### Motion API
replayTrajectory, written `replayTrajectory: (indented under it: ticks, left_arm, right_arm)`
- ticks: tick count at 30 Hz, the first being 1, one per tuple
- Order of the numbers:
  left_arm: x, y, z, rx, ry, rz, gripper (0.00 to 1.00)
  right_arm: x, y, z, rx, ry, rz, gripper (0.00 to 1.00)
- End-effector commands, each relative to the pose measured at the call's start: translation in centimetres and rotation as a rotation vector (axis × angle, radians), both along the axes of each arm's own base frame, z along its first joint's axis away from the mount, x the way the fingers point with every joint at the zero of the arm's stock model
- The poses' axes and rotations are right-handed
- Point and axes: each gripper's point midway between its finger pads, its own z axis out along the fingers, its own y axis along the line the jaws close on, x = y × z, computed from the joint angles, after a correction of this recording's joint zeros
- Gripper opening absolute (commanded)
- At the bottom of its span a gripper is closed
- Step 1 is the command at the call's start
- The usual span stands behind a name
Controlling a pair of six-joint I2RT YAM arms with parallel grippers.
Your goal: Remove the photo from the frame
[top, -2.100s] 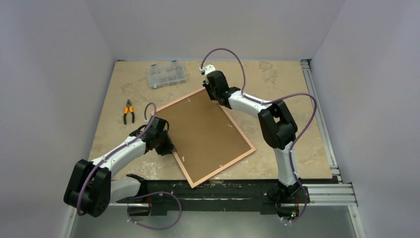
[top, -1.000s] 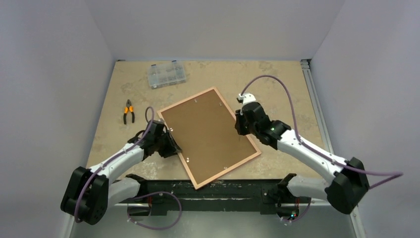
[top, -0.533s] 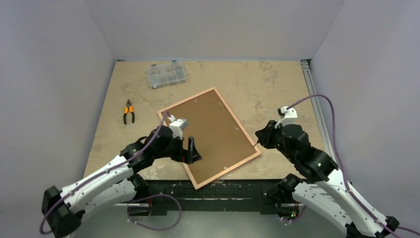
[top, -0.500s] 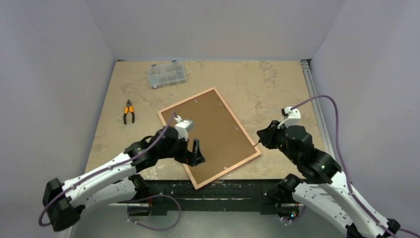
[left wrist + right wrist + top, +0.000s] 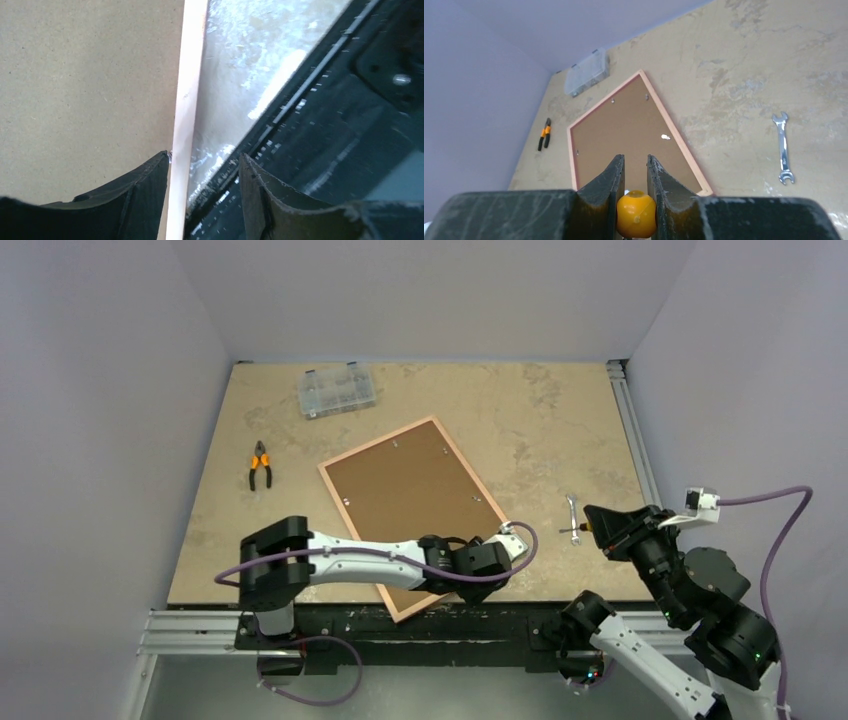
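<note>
A thin pink frame (image 5: 189, 100) lies flat and face down on a beige stone-patterned table (image 5: 560, 420). It is turned at an angle, with one corner reaching the table's near edge. Its plain brown backing board (image 5: 410, 500) faces up and fills the frame. The photo is hidden from view.

The left arm stretches sideways along the near edge of the table. The left pincer (image 5: 205, 157) sits at the frame's near right side. Seen from its wrist camera, the pincer is partly open and straddles the frame's pale near edge. One finger (image 5: 145, 190) sits over the backing board with its tip against the rim. The other finger hangs clear over the table edge and the dark rail beyond it. The pincer grips nothing.

The right arm is off to the right, well apart from the frame. The right pincer (image 5: 633, 162) points back toward the frame. Its fingers are almost together, closed on the orange handle of a screwdriver.

A silver wrench (image 5: 572, 518) lies on the table between the frame and the right pincer. Orange-handled pliers (image 5: 260, 465) lie to the left of the frame. A clear plastic compartment box (image 5: 337, 390) sits near the far left edge of the table.
</note>
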Motion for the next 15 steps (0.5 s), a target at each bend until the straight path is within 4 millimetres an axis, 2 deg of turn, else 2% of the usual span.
replayTrajectory:
  ticks: [1,9,12,15]
  left_arm:
    - [1.8,0.7,-1.0,0.117,-0.111,0.051,0.5]
    - [2.9,-0.3,-3.1,0.174,-0.156,0.079,0.36]
    - [3.3,-0.7,-3.3,0.185,-0.17,0.094,0.24]
    - [4.0,-1.6,-2.8,0.156,-0.185,0.124,0.14]
  right_arm:
    - [-1.4,-1.8,-1.3,0.021,0.037,-0.046,0.0]
    - [-2.2,-2.6,-2.4,0.007,0.064,-0.051,0.0]
    - [-2.3,-2.9,-2.7,-0.003,0.076,-0.06,0.0]
    - [-2.5,-4.2,-3.0,-0.016,0.089,-0.121,0.0]
